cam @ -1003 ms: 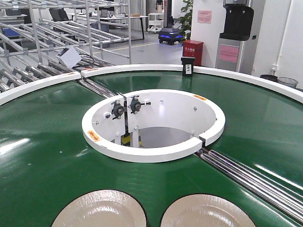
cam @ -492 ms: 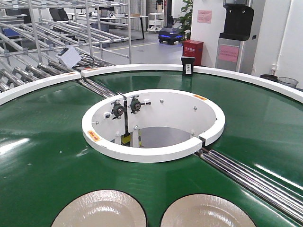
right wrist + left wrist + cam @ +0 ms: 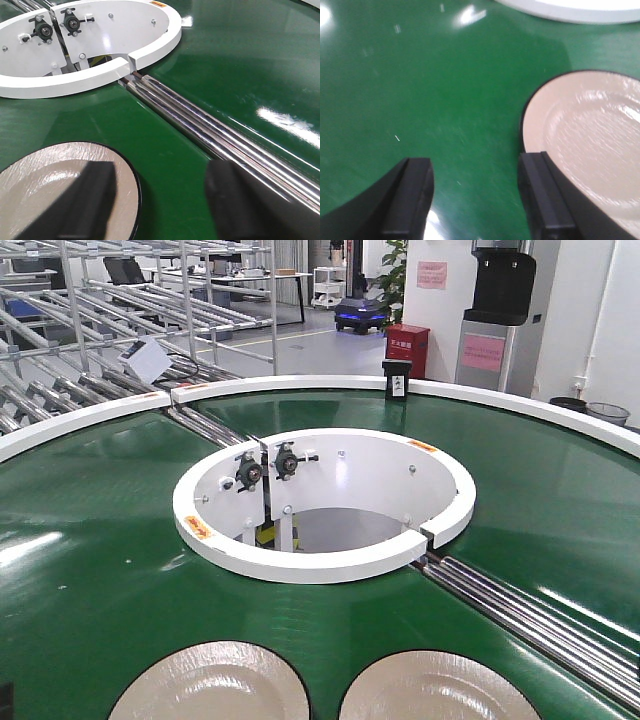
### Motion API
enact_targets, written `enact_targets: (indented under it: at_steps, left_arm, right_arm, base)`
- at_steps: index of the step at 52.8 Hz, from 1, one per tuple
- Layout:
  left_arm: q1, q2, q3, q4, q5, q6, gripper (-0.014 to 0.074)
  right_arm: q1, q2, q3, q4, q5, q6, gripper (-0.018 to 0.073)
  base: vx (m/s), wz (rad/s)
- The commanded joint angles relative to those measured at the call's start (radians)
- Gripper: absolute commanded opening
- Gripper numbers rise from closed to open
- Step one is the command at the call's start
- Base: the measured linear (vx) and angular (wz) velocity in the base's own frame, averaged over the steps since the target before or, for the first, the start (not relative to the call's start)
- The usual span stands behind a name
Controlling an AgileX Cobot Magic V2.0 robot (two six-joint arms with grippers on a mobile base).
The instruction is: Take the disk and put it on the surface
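Note:
Two beige disks with thin black rims lie side by side on the green conveyor belt (image 3: 90,570), a left disk (image 3: 210,685) and a right disk (image 3: 435,690). My left gripper (image 3: 475,192) hangs open over bare belt, with a disk (image 3: 590,145) just to its right and the right finger overlapping that disk's rim in the picture. Open as well, my right gripper (image 3: 165,200) has its left finger over the right part of a disk (image 3: 40,180) and its right finger near the steel rollers. The glossy dark belt is in view.
A white inner ring (image 3: 320,565) surrounds the conveyor's central hole with bearings and brackets inside. Steel rollers (image 3: 530,620) cross the belt at the right, also the steel rollers (image 3: 210,125) close to my right gripper. Metal racks (image 3: 120,300) stand behind.
The disks and belt look unchanged. A small dark patch has come into the bottom-left corner of the front view.

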Motion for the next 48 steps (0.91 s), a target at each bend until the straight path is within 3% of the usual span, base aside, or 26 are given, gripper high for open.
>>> enact_targets:
  at_steps: [1, 9, 22, 36, 48]
  left_arm:
    - [-0.004, 0.062, -0.048, -0.101, -0.051, -0.012, 0.0505]
    - [-0.004, 0.215, -0.142, -0.279, 0.035, 0.1, 0.0505]
    - [0.041, 0.502, -0.365, -0.44, 0.203, 0.281, 0.0505]
    - [0.078, 0.735, -0.513, -0.672, 0.396, 0.624, 0.0505]
    - [0.078, 0.864, -0.549, -0.853, 0.522, 0.834, 0.0503]
  right_arm:
    - [-0.007, 0.006, -0.034, -0.004, -0.076, -0.001, 0.0601]
    - [-0.007, 0.008, -0.034, 0.0, -0.075, -0.001, 0.0624]
    - [-0.007, 0.008, -0.034, -0.001, -0.075, -0.005, 0.06]
    - [-0.007, 0.008, -0.034, -0.001, -0.075, -0.005, 0.0593]
    - [-0.007, 0.008, -0.034, -0.013, -0.075, -0.005, 0.0593]
  base:
    - [0.0, 0.0]
    - [0.0, 0.0]
    - [0.0, 0.0]
    - [0.0, 0.0]
    - [0.0, 0.0]
